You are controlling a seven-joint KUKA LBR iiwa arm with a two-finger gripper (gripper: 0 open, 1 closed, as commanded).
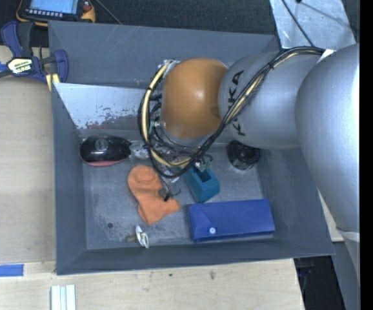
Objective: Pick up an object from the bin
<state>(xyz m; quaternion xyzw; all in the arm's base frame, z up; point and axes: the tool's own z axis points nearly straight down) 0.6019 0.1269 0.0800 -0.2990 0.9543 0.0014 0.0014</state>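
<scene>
Your arm (283, 108) reaches over the middle of the bin (70, 192). The long blue box (231, 219) lies along the near wall. Just left of it, on the floor left of centre, is the crumpled orange cloth (146, 189), the thing nearest your gripper (170, 190), whose tip sits low at the cloth's right edge. Whether it is released or clenched there, you cannot tell from this view.

A black and red mouse (104, 150) lies apart to the upper left. The small teal block (204, 185) crowds the gripper's right side.

I would bite into the cloth's thick fold, close fully because it is soft, and lift straight up so the block is not dragged along.
</scene>
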